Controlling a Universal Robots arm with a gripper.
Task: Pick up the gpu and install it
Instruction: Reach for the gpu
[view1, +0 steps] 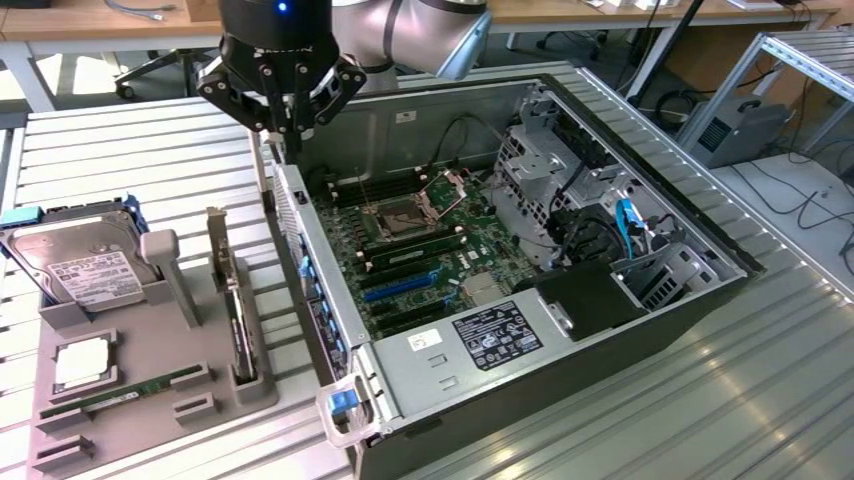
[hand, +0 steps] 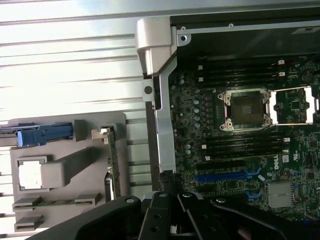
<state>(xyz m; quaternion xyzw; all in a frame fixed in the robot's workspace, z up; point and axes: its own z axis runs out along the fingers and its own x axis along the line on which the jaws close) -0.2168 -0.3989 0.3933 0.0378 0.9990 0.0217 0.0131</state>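
Observation:
The gpu (view1: 230, 295) stands on edge in a slot of the grey holder tray (view1: 147, 410), a thin dark card with a silver bracket at its far end. In the wrist view the gpu (hand: 111, 167) appears as a narrow strip beside the case wall. My gripper (view1: 279, 138) hangs above the upper edge of the open computer case (view1: 441, 360), beyond the far end of the card and well above it. Its fingers are shut with nothing between them. The black gripper (hand: 172, 222) linkages sit over the case edge in the wrist view.
The motherboard (hand: 240, 145) lies exposed, with blue expansion slots (view1: 404, 288), an open processor socket (view1: 404, 215) and a silver-grey power supply (view1: 594, 300). On the tray stand a hard drive (view1: 80, 268), a processor chip (view1: 83, 362) and a green memory stick (view1: 120, 393).

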